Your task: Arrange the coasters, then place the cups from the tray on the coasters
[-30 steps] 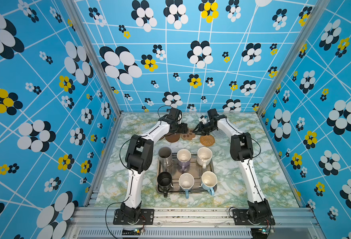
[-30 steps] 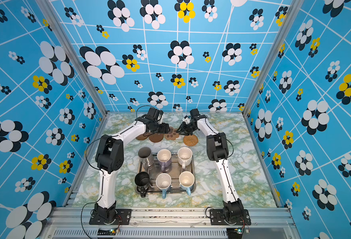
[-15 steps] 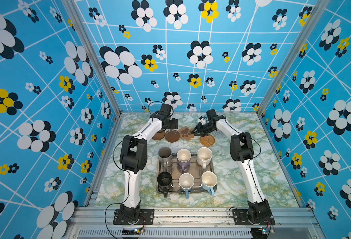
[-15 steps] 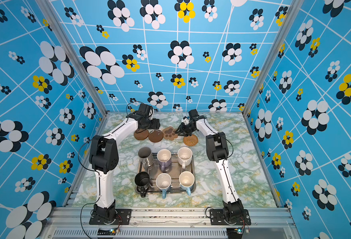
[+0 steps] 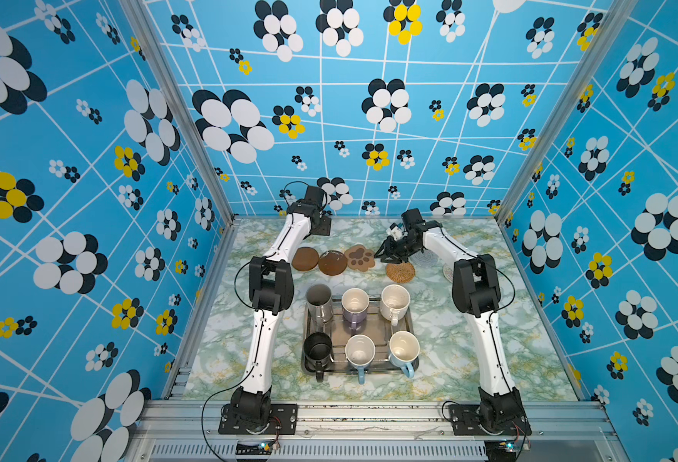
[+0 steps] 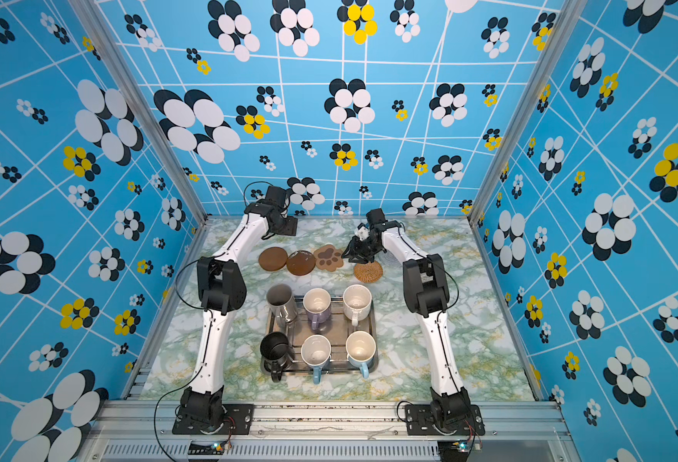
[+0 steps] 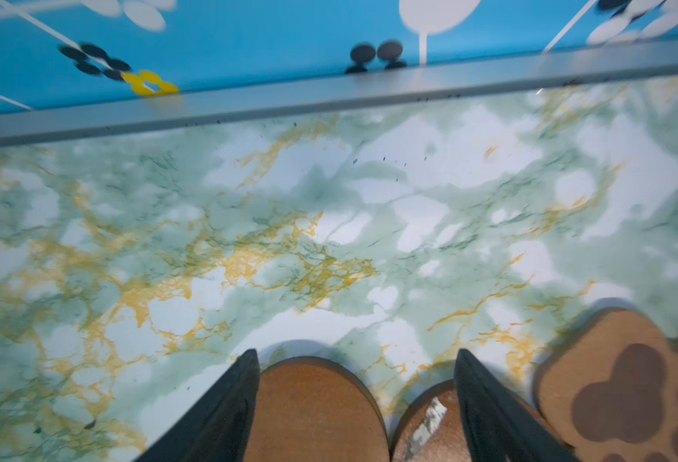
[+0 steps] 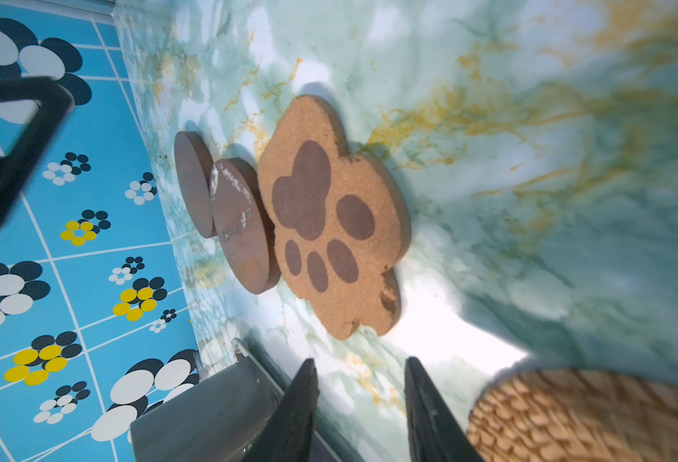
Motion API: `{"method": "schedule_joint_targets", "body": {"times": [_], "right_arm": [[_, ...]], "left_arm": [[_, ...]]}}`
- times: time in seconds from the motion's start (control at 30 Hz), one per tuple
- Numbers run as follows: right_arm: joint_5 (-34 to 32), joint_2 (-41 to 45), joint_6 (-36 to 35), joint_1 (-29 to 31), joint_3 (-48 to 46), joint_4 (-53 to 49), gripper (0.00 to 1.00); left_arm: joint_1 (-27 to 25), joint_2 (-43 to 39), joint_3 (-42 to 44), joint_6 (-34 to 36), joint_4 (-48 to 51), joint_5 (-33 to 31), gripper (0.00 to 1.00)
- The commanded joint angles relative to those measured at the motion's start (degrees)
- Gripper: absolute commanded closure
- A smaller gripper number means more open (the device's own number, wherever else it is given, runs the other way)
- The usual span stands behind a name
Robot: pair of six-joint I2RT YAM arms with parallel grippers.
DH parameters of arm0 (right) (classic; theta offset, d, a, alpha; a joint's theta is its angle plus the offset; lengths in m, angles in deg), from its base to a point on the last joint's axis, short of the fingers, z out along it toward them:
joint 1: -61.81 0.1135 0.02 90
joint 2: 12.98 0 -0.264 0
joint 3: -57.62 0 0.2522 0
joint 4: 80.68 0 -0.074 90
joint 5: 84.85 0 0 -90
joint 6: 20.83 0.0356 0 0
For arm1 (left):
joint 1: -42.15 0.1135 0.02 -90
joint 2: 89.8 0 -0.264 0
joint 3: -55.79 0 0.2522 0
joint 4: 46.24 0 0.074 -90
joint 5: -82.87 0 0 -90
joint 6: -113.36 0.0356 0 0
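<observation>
In both top views the coasters run in a loose row across the middle of the frame, above the tray. From the left I see a plain brown disc, a scuffed brown disc just beside it and the paw-print coaster. The rattan coaster sits a little lower, and a pale coaster is partly hidden. I judge the row is kept clear of the tray so each cup gets a short carry. All six cups stand in the tray, so I take arranging to be the step in hand. My left gripper hangs above the row's left end. My right gripper sits low between paw and rattan.

In the left wrist view, the jaws are spread wide along the bottom edge and hold nothing. They straddle the plain disc at bottom centre. It looks matte, grainy and thick-edged against the glossy marble-patterned table.

In the right wrist view, the jaws at the bottom edge stand moderately apart, with nothing between them. The paw at centre is a lobed, cork-like slab with dark printed pads. At the lower right the rattan is a tight coiled weave, rough enough, I reckon, to steady a cup base.
</observation>
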Motion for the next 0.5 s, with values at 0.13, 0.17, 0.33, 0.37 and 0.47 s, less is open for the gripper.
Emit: {"method": "schedule_joint_targets", "body": {"times": [0.13, 0.17, 0.33, 0.37, 0.47], "right_arm": [[-2.62, 7.69, -0.47, 0.06, -4.68, 2.40, 0.61], [-2.77, 8.02, -0.37, 0.09, -4.95, 2.78, 0.61], [-2.47, 8.13, 0.49, 0.16, -5.45, 4.02, 0.61], [-2.47, 8.01, 0.73, 0.16, -5.46, 4.36, 0.61], [-2.74, 6.80, 1.40, 0.17, -3.94, 4.87, 0.62]], "left_arm": [[0.64, 3.81, -2.51, 1.61, 4.43, -3.22, 0.23], [0.73, 4.23, -2.48, 1.70, 4.34, -3.31, 0.23], [1.19, 6.20, -2.92, 1.71, 5.38, -3.80, 0.24], [1.22, 6.50, -3.11, 1.80, 5.73, -4.31, 0.24], [1.42, 6.60, -3.24, 1.81, 6.62, -4.72, 0.24]]}}
